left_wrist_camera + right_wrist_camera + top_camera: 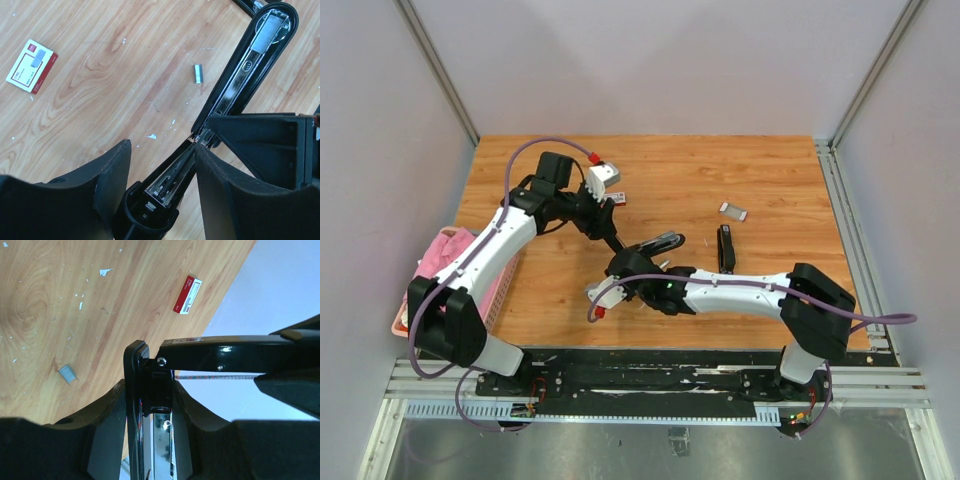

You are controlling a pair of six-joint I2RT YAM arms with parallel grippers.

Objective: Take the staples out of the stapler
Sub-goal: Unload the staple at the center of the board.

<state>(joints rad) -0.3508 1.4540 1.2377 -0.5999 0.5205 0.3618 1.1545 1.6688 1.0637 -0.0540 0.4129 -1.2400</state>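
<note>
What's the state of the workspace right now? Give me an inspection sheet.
Surface: wooden table, flecked with small pale bits.
Job's things: opened stapler; one loose staple strip on the wood beside it.
Clutter: red-and-white box; second black stapler; pink basket at the left edge.
Claws: left claw opening around the opened stapler; right claw shut on it.
Cables: purple cables loop along both arms.
Surroundings: grey walls; nothing else seen.

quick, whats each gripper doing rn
left gripper: opening around the stapler, which is hinged open
right gripper: closed on the same stapler
</note>
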